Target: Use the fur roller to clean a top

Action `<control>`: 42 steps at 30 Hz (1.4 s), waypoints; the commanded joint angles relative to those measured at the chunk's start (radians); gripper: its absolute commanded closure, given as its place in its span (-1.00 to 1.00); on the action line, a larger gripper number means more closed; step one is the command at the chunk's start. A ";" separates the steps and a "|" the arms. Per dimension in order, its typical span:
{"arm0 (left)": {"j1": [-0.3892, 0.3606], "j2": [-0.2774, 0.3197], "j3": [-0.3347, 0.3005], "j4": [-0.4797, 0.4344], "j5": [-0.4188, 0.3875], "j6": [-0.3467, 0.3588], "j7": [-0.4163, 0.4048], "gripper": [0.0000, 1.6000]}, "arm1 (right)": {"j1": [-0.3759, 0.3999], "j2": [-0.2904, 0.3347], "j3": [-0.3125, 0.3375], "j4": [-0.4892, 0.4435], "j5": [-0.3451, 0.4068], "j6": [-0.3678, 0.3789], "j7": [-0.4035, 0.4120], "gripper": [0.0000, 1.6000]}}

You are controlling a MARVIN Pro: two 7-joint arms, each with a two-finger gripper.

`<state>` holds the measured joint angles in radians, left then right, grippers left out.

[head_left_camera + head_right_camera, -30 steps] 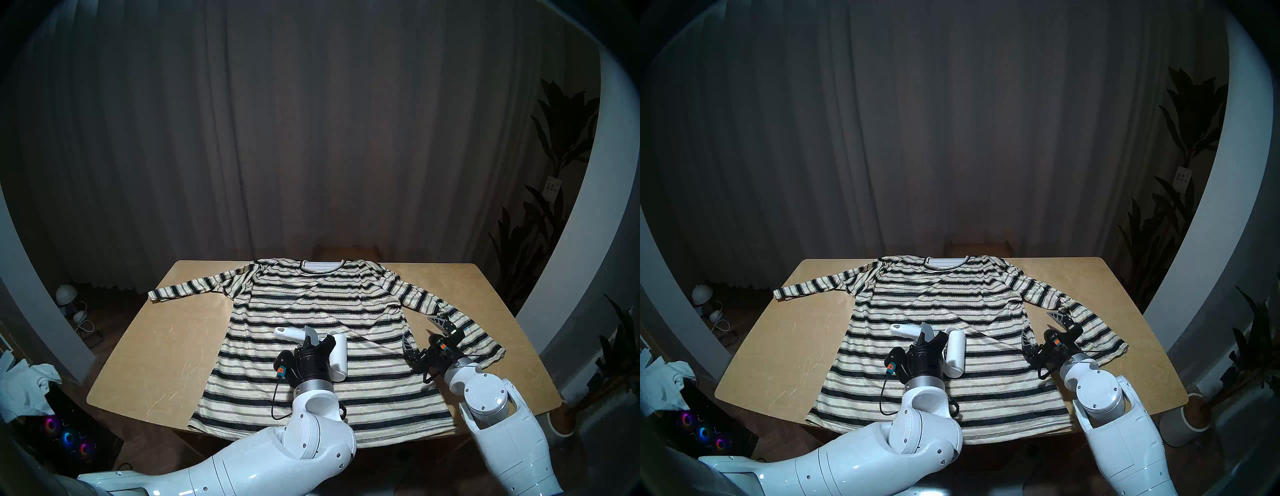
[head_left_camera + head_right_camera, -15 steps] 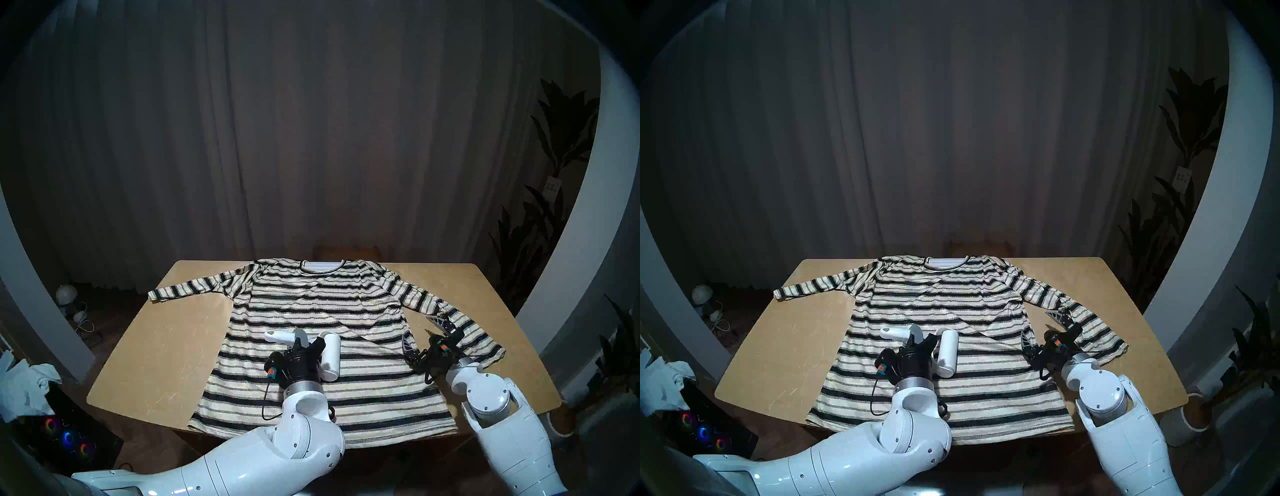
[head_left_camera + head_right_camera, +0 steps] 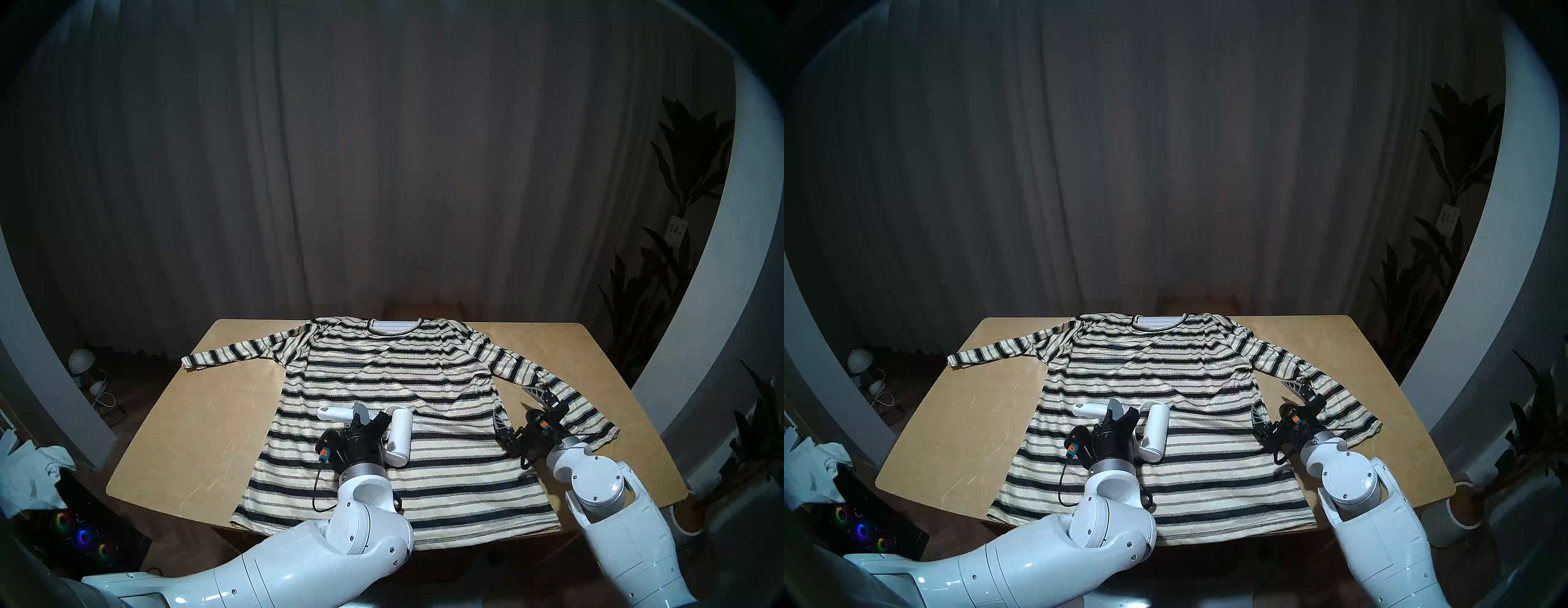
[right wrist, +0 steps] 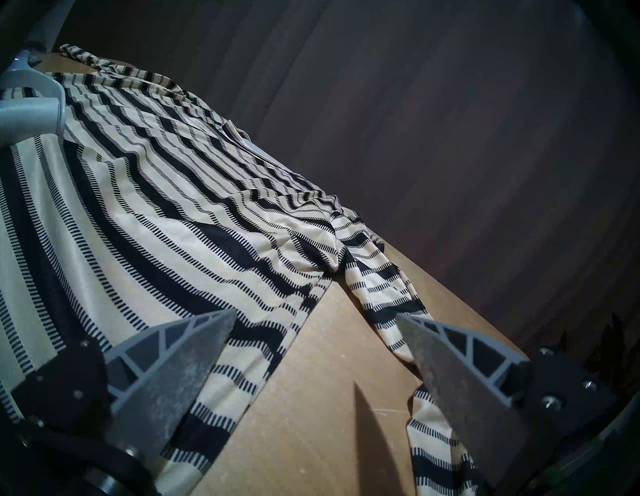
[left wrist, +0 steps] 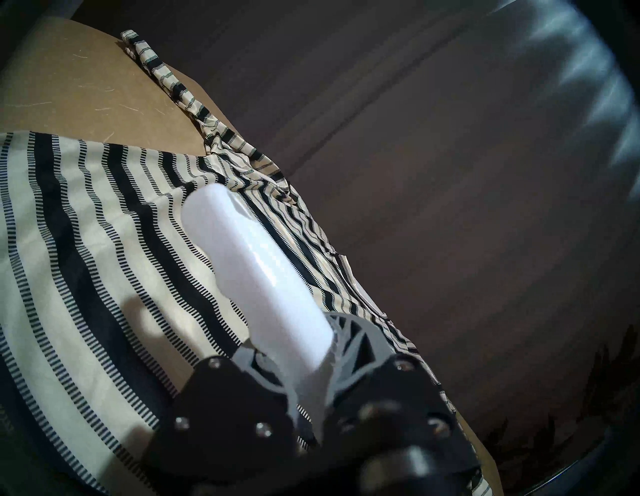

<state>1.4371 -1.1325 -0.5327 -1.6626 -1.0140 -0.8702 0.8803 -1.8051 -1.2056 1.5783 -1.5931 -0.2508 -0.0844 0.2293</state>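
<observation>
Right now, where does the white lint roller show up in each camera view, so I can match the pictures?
Head left: lint roller low centre, on the striped shirt.
Head right: low centre, slightly further left.
Left wrist: centre, handle running up from the jaws.
Right wrist: only an end at the upper left edge.
Shared landmark: the shirt.

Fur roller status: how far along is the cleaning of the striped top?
Done: the top lies spread flat on the table, and the left gripper is shut on the fur roller by its handle.
In hand: the roller's white cylinder sits over the mid-front stripes; contact can't be confirmed.
Left: the chest, hem and both sleeves. Cleaned areas can't be told apart. The right gripper hangs open by the right sleeve.
</observation>
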 commanded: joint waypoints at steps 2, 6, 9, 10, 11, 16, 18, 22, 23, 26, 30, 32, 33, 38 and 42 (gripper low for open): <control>0.009 0.027 -0.010 0.022 -0.026 0.015 0.011 1.00 | -0.006 -0.002 -0.003 0.050 -0.016 0.024 -0.013 -1.00; 0.014 0.029 -0.017 0.023 -0.036 0.013 0.013 1.00 | -0.001 0.000 -0.007 0.053 -0.014 0.030 -0.016 -1.00; 0.018 0.031 -0.019 0.023 -0.043 0.011 0.014 1.00 | 0.002 0.003 -0.011 0.054 -0.013 0.035 -0.015 -1.00; 0.020 0.031 -0.020 0.023 -0.045 0.012 0.016 1.00 | 0.003 0.004 -0.012 0.054 -0.012 0.036 -0.014 -1.00; 0.021 0.031 -0.021 0.023 -0.045 0.014 0.020 1.00 | 0.004 0.006 -0.013 0.055 -0.011 0.039 -0.012 -1.00; 0.028 0.036 -0.026 0.022 -0.052 0.013 0.026 1.00 | 0.011 0.011 -0.021 0.061 -0.011 0.047 -0.006 -1.00; 0.031 0.038 -0.029 0.022 -0.052 0.011 0.029 1.00 | 0.012 0.012 -0.022 0.061 -0.010 0.050 -0.005 -1.00; 0.040 0.046 -0.038 0.023 -0.055 0.005 0.035 1.00 | 0.013 0.016 -0.022 0.061 -0.010 0.053 -0.001 -1.00; 0.043 0.049 -0.040 0.022 -0.057 0.002 0.035 1.00 | 0.013 0.017 -0.021 0.062 -0.009 0.054 -0.001 -1.00; 0.053 0.060 -0.048 0.016 -0.056 -0.002 0.042 1.00 | 0.013 0.021 -0.021 0.068 -0.009 0.052 0.001 -1.00; 0.065 0.069 -0.053 0.013 -0.056 -0.004 0.046 1.00 | 0.012 0.025 -0.022 0.070 -0.008 0.051 0.004 -1.00; 0.071 0.070 -0.054 0.013 -0.056 -0.005 0.047 1.00 | 0.011 0.027 -0.023 0.068 -0.009 0.053 0.007 -1.00; 0.074 0.071 -0.055 0.012 -0.056 -0.006 0.048 1.00 | 0.010 0.028 -0.024 0.067 -0.010 0.052 0.007 -1.00; 0.088 0.084 -0.063 0.007 -0.057 -0.014 0.055 1.00 | 0.006 0.032 -0.027 0.066 -0.010 0.051 0.011 -1.00; 0.098 0.097 -0.072 0.004 -0.058 -0.023 0.062 1.00 | 0.005 0.035 -0.030 0.069 -0.011 0.046 0.011 -1.00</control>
<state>1.4762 -1.0791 -0.6025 -1.6832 -1.0624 -0.8878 0.9059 -1.7624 -1.1789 1.5534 -1.5662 -0.2503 -0.0609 0.2332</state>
